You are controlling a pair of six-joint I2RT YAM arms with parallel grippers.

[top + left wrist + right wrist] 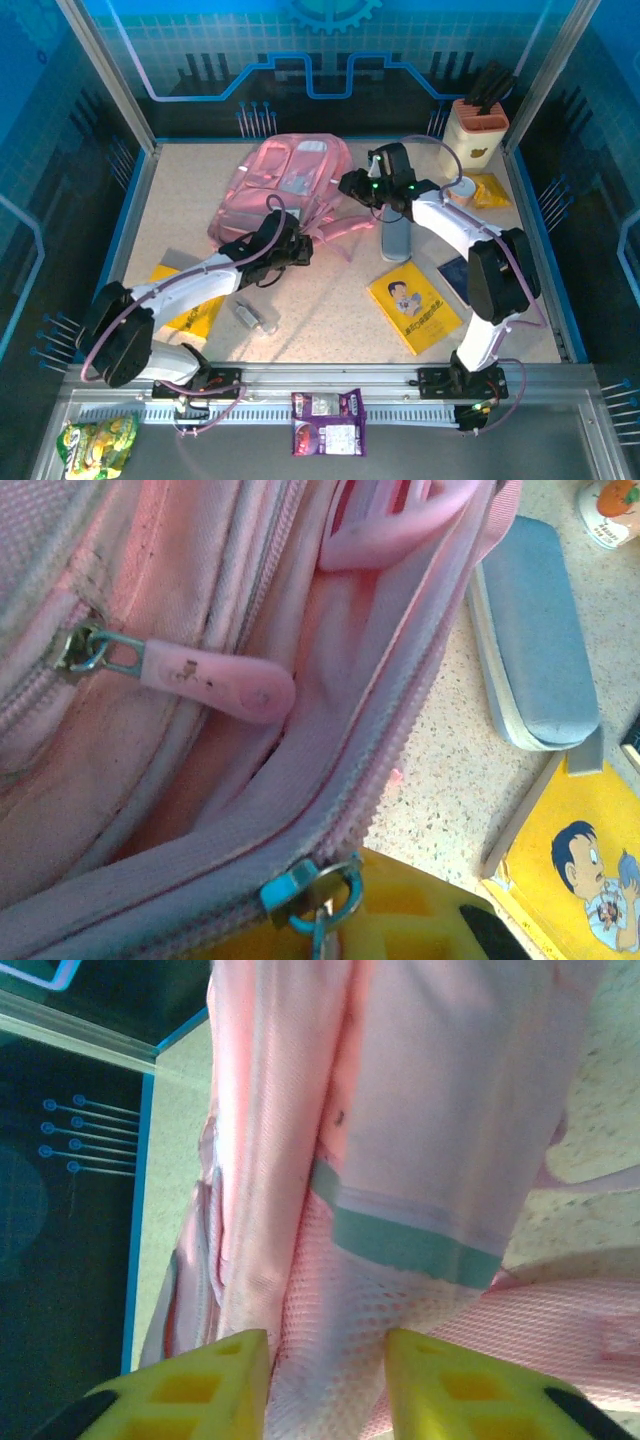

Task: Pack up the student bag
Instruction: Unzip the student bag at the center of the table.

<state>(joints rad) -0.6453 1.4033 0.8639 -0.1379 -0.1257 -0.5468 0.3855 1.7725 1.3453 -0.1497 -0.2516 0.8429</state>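
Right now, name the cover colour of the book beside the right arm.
The book is yellow, clearest in top external view.

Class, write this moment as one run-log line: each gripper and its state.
left gripper: shut, at student bag zipper | right gripper: open, astride bag fabric

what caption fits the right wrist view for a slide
Right gripper, yellow fingers apart, poised at the mesh side pocket of the pink student bag.

A speckled beige worktop (330, 300), blue-rimmed, sits in a metal-framed booth (105, 75). Blue tiled walls (200, 45) carry circuit lines (300, 62) and a gear (335, 12). A grey rail (330, 372) runs along the near edge.
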